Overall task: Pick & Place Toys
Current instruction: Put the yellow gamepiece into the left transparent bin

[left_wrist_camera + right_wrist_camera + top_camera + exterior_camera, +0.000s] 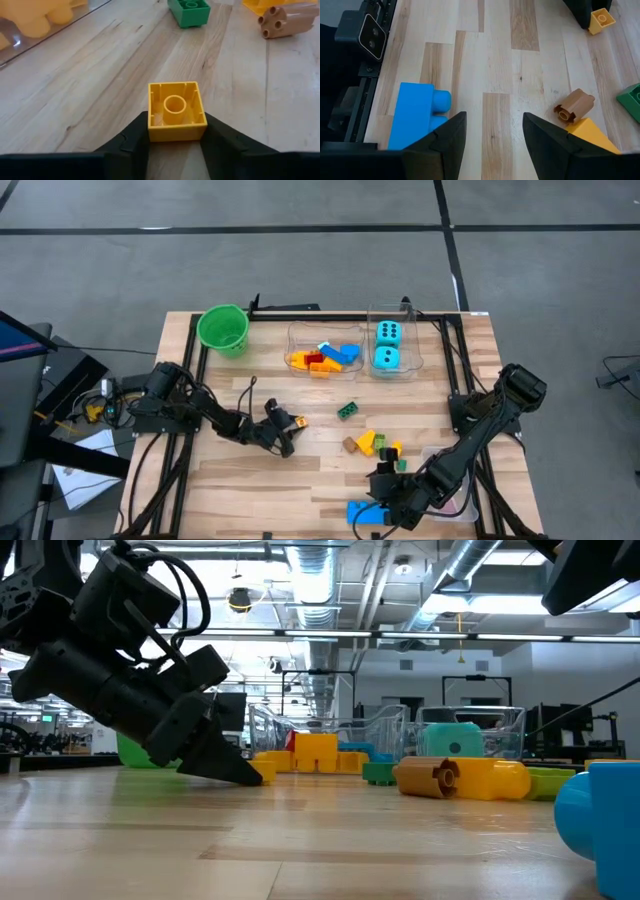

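The yellow block point(176, 111) is sitting on the tabletop point(300, 480) left of centre, its hollow underside facing the wrist camera; the left hand point(283, 427) is pressing its fingers point(131, 140) against both sides of it, clamped on; a green block point(347, 410) is lying near; the right hand point(385, 502) is hovering at the front right, fingers apart, holding nothing, just beside a blue block point(366, 513).

Bright, even overhead light; soft shadows.
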